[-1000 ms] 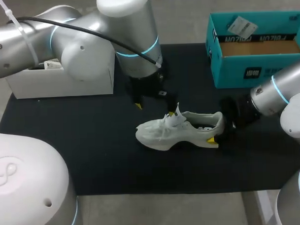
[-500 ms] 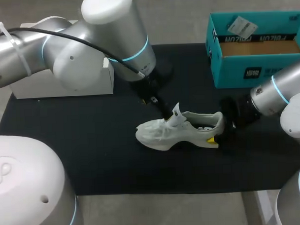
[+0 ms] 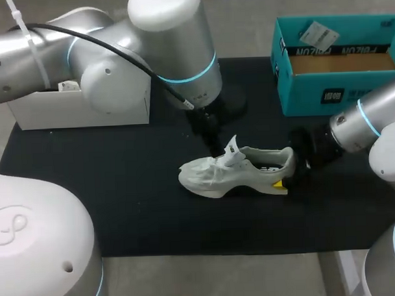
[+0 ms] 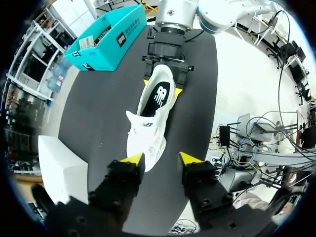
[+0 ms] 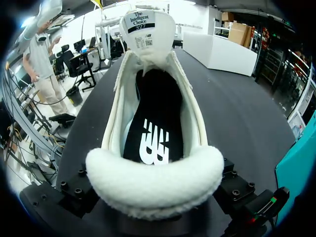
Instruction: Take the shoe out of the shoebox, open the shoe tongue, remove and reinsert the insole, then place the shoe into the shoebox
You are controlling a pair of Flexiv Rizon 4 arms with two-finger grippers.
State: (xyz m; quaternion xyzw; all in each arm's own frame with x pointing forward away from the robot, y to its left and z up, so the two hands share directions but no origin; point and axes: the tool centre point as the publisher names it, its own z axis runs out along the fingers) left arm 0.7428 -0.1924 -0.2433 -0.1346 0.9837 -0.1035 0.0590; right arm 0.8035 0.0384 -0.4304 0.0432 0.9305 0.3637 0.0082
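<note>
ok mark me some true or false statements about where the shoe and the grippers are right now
1. The right gripper clamps the shoe at its heel: true.
2. The shoe sits inside the teal shoebox: false, it lies on the black mat, outside the box.
3. The left gripper is open: true.
4. The insole lies out on the mat: false, it is inside the shoe.

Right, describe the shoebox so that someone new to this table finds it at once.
Start at the black mat and go to its far right corner, beyond the white shoe. The shoebox sits there, open-topped. It is teal with a brown cardboard floor, unlike the plain white box at the far left.
</note>
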